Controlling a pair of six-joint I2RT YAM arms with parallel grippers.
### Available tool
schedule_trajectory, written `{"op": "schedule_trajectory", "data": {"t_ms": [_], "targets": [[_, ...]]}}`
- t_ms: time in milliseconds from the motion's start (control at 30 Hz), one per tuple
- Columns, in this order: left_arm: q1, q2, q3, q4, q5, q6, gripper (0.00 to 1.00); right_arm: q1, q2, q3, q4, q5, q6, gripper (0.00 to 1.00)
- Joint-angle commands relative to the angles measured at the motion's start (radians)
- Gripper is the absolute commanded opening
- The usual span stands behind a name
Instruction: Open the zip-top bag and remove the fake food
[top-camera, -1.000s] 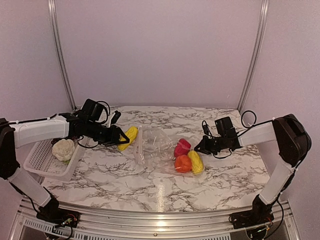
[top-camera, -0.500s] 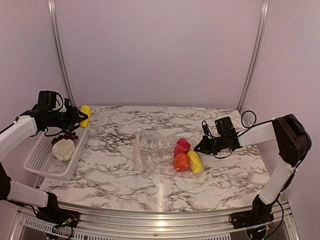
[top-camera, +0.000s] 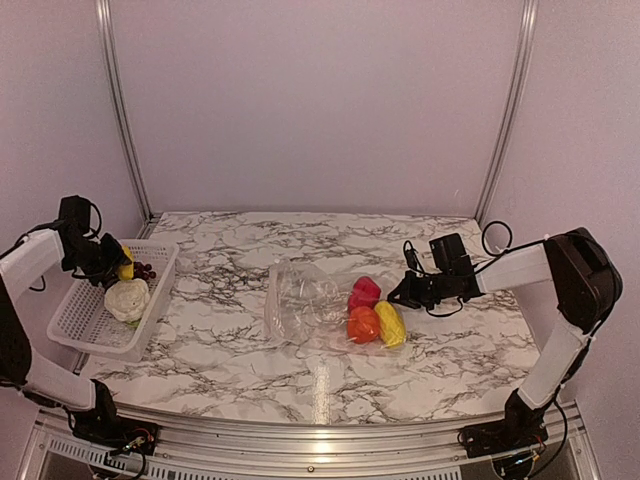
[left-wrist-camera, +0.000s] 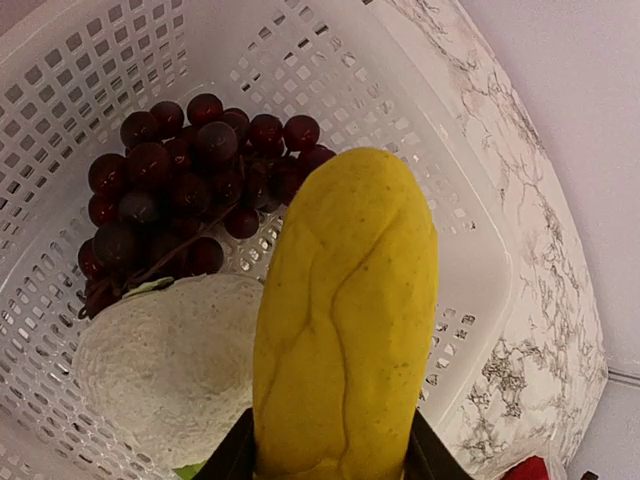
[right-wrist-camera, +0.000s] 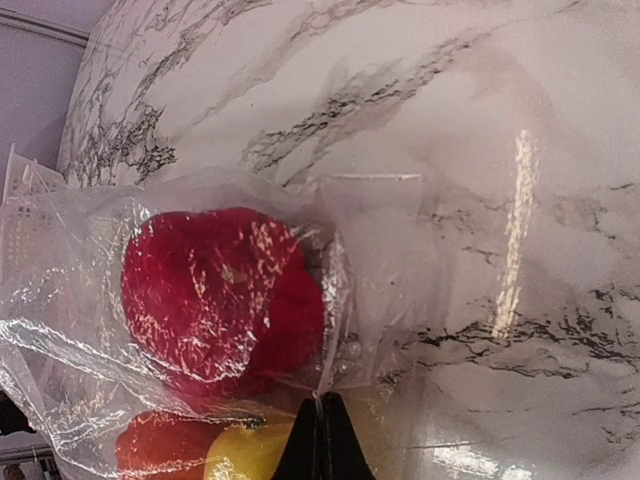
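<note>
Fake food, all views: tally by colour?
Yellow oblong plastic pieces: 2
White plastic cauliflower: 1
Dark purple plastic grape bunch: 1
Orange-red round plastic fruit: 1
Pink-red plastic piece: 1
Total: 6

We saw a white table (top-camera: 250, 375) veined grey-black, a white lattice basket (left-wrist-camera: 330, 60), dark purple grapes (left-wrist-camera: 180, 170), off-white cauliflower (left-wrist-camera: 160, 370), a yellow oblong piece (left-wrist-camera: 345, 320), and a clear bag (top-camera: 300, 300) over a pink-red piece (top-camera: 364, 292), an orange fruit (top-camera: 364, 325) and a second yellow piece (top-camera: 390, 322).

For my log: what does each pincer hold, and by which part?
Left pincer: yellow piece, by one end. Right pincer: zip-top bag, at its edge.
</note>
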Motion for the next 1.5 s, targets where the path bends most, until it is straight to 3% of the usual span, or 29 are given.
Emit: {"op": "schedule_trajectory", "data": {"t_ms": [0,300,400,467,567,700,833,1100,1467], "targets": [[0.001,0.097,0.064,-0.014,-0.022,0.079,0.33,-0.010,0.023,0.011,0.013,-0.016,-0.007,0.00],[-0.001,0.124,0.132,-0.032,0.026,0.165,0.66,-0.010,0.023,0.020,0.017,-0.049,-0.019,0.00],[-0.014,0.094,0.136,-0.033,0.053,0.190,0.75,-0.011,0.023,0.022,0.020,-0.056,-0.016,0.00],[-0.029,0.067,0.134,-0.029,0.073,0.204,0.76,-0.010,0.024,0.022,0.021,-0.059,-0.015,0.00],[-0.086,0.028,0.105,0.024,0.149,0.209,0.71,-0.011,0.026,0.022,0.025,-0.064,-0.011,0.00],[-0.246,0.023,0.046,0.125,0.257,0.186,0.58,-0.007,0.033,0.025,0.032,-0.077,-0.007,0.00],[-0.407,0.057,-0.004,0.260,0.299,0.126,0.45,0.001,0.036,0.031,0.035,-0.083,-0.005,0.00],[-0.669,0.203,-0.005,0.473,0.340,0.025,0.31,0.027,0.044,0.041,0.037,-0.093,-0.005,0.00],[-0.802,0.465,0.074,0.582,0.335,-0.010,0.21,0.040,0.071,0.055,0.028,-0.093,-0.022,0.00]]}}
